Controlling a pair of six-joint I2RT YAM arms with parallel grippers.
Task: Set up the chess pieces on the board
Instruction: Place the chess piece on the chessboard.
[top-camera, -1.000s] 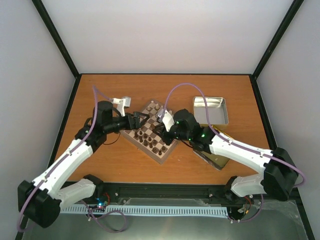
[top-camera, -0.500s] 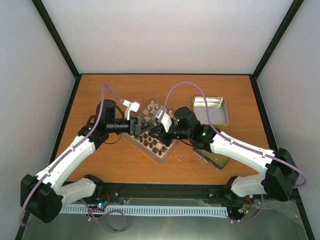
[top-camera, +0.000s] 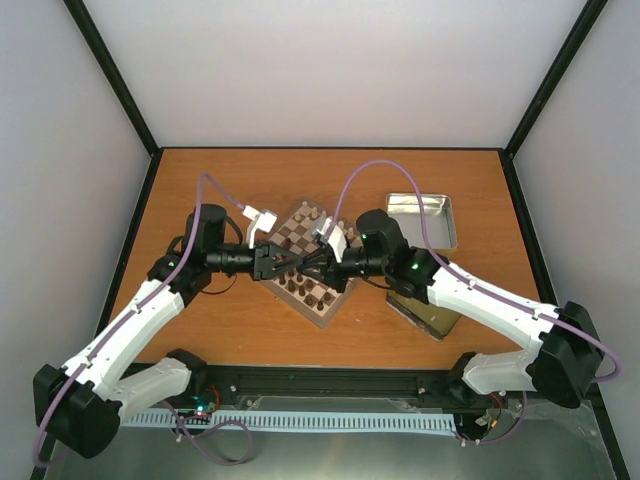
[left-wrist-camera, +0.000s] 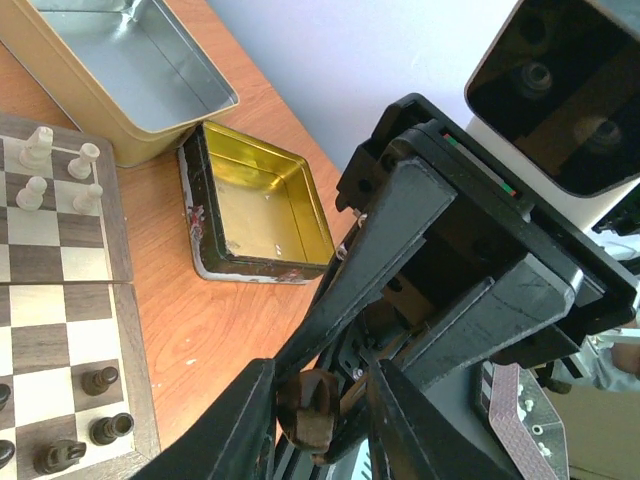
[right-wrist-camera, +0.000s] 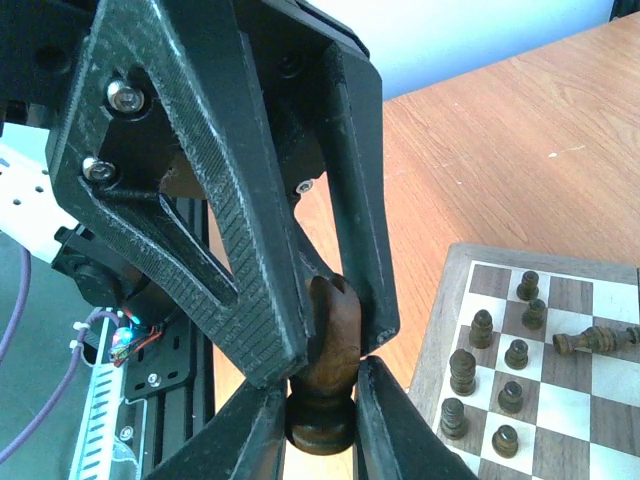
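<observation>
Above the board's (top-camera: 290, 228) near-left side my two grippers meet tip to tip. My right gripper (right-wrist-camera: 322, 420) is shut on the round base of a dark brown chess piece (right-wrist-camera: 330, 340) with a notched head. My left gripper (left-wrist-camera: 315, 425) comes from the opposite side. Its fingers (right-wrist-camera: 230, 250) are closed against that same chess piece's (left-wrist-camera: 310, 410) head. Several dark chess pieces (right-wrist-camera: 480, 330) stand in rows on the board (right-wrist-camera: 560, 400), and one (right-wrist-camera: 590, 340) lies on its side. In the top view the left gripper (top-camera: 288, 262) and right gripper (top-camera: 308, 265) hide the held piece.
Cream-coloured chessmen (left-wrist-camera: 60, 165) stand at the board's far corner. A silver tin (top-camera: 420, 220) sits open to the right of the board. A gold-lined tin (left-wrist-camera: 255, 205) lies nearer, partly under the right arm. Bare orange tabletop surrounds the board.
My left gripper has moved toward the front to meet the right gripper over the board, and its jaws have closed from wide open onto the piece's head. The right gripper kept its grip.
</observation>
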